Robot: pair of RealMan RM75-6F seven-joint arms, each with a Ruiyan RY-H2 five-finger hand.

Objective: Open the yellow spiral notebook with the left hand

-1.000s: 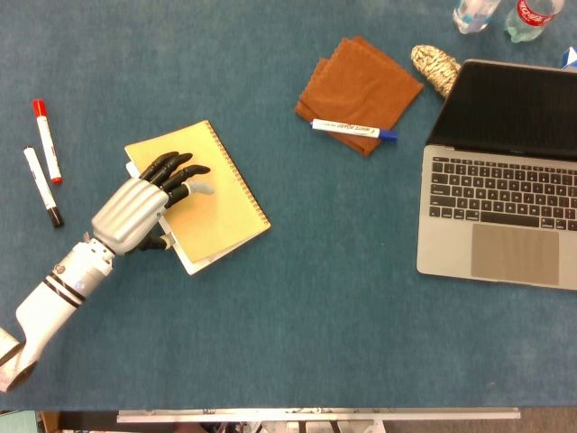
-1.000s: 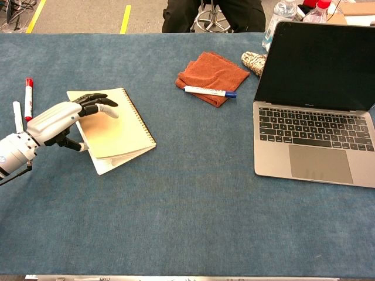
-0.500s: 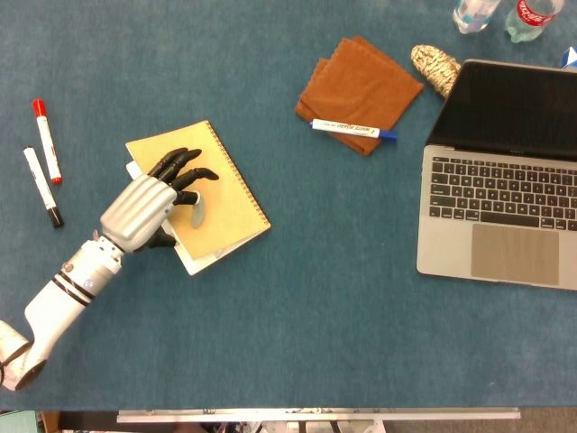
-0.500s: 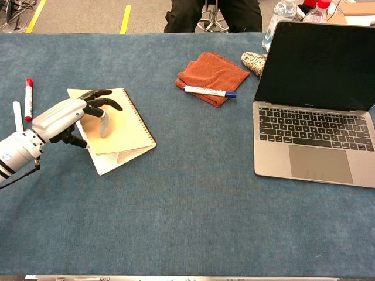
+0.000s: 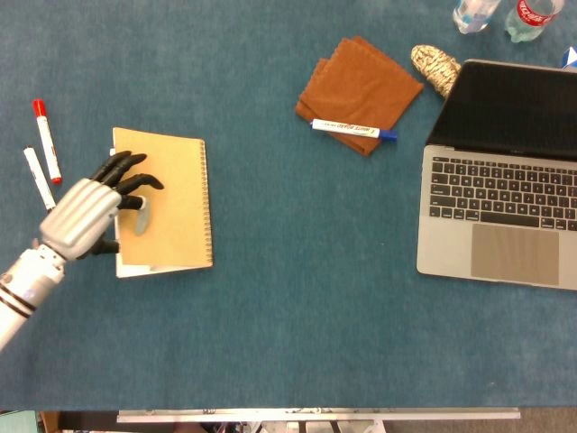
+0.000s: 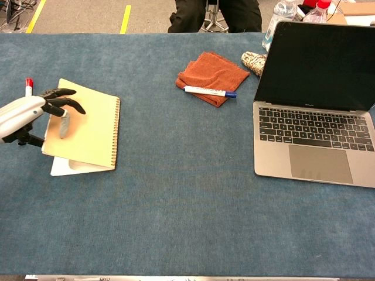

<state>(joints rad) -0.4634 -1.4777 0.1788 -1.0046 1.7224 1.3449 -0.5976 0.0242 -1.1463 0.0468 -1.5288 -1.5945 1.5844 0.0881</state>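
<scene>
The yellow spiral notebook [image 5: 176, 198] lies on the blue table, its cover partly lifted at the left, spiral along its right side, white pages peeking out at its lower left corner [image 6: 64, 167]. My left hand [image 5: 86, 212] is over the notebook's left edge. Its dark fingers spread across the cover, one grey-tipped finger presses down on it, and the thumb sits at the cover's left edge, so the edge looks pinched. The chest view shows the same hand [image 6: 29, 111] on the notebook [image 6: 94, 129]. The right hand shows in neither view.
Two markers [image 5: 43, 162] lie just left of the notebook. An orange cloth [image 5: 359, 81] with a blue-capped marker [image 5: 353, 130] on it sits mid-table. An open laptop [image 5: 505, 207] stands at the right, with bottles [image 5: 505, 13] and a patterned object [image 5: 435, 65] behind it.
The left hand has pulled back to the left, and the notebook came with it, sliding left and turning from a diagonal lie to nearly upright in the head view.
</scene>
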